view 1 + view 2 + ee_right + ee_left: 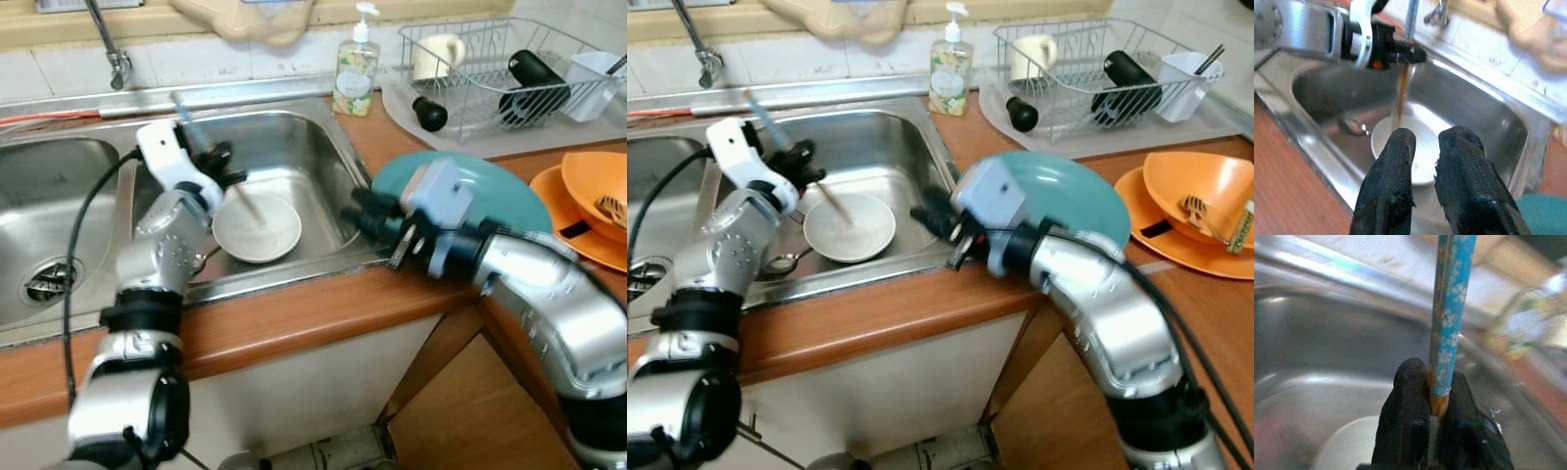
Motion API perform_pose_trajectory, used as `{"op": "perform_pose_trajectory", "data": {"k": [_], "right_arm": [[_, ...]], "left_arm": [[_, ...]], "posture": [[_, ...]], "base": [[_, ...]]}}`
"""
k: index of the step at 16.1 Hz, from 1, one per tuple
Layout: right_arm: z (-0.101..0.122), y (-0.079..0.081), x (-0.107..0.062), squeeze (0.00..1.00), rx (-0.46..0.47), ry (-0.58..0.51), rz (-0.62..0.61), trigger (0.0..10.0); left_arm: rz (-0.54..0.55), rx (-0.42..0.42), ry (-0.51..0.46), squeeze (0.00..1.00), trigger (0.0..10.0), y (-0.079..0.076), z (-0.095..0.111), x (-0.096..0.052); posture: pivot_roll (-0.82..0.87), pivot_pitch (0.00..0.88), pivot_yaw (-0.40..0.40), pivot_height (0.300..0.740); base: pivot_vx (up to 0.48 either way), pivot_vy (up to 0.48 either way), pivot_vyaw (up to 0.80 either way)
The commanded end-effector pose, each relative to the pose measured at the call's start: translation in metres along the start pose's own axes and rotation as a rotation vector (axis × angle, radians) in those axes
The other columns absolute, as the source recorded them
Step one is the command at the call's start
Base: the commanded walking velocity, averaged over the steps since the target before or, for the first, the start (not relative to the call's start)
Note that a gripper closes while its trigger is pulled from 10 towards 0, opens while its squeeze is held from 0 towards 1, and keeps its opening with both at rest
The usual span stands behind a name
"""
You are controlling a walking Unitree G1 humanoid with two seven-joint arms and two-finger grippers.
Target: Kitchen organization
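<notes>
In the right basin of the sink (323,147), the left gripper (217,162) is closed tight on a chopstick (1449,318) with a blue flowered top, holding it slanted so its brown lower end reaches into the white bowl (257,227) on the basin floor, and a spoon (1354,127) lies just beside the bowl. The right gripper (361,217) hovers at the basin's front right corner, over the rim, with its fingers (1391,181) slightly apart and empty, pointing toward the bowl. Behind this arm lie a teal plate (509,191) and orange dishes (588,201) on the counter (294,323), with a soap bottle (357,69) and a dish rack (490,73) further back.
</notes>
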State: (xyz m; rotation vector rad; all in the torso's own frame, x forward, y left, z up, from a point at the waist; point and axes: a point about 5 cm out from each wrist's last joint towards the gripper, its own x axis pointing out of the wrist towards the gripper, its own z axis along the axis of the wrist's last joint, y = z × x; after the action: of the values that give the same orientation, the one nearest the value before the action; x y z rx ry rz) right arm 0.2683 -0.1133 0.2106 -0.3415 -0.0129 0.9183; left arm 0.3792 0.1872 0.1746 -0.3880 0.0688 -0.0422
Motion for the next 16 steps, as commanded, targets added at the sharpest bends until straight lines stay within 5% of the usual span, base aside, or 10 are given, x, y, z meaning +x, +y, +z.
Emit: {"op": "perform_pose_trajectory", "data": {"k": [1,2,3,11,16], "right_arm": [[0.001,0.005,0.001,0.00,-0.027,0.019,-0.024,10.0],[0.000,0.011,0.003,0.00,-0.027,0.020,-0.041,10.0],[-0.001,0.012,0.005,0.00,-0.014,0.014,-0.070,10.0],[-0.006,0.021,0.016,0.00,0.124,0.014,-0.264,10.0],[-0.010,0.010,0.012,0.00,0.158,0.030,-0.386,10.0]], "left_arm": [[0.056,0.035,0.042,0.00,10.0,0.004,-0.005,0.003],[0.077,0.027,0.081,0.60,10.0,0.007,-0.013,0.003],[0.101,0.022,0.097,1.00,10.0,0.010,-0.017,0.003],[0.097,0.024,0.159,1.00,10.0,0.012,-0.029,0.003],[-0.013,0.105,0.041,1.00,10.0,0.001,-0.011,0.003]], "posture": [[-0.13,0.000,0.043,0.740],[-0.13,0.000,0.040,0.740],[-0.14,0.000,0.037,0.740],[-0.13,0.000,0.030,0.740],[-0.13,0.000,0.032,0.740]], "base": [[0.000,0.000,0.00],[0.000,0.000,0.00],[0.000,0.000,0.00],[0.000,0.000,0.00],[0.000,0.000,0.00]]}}
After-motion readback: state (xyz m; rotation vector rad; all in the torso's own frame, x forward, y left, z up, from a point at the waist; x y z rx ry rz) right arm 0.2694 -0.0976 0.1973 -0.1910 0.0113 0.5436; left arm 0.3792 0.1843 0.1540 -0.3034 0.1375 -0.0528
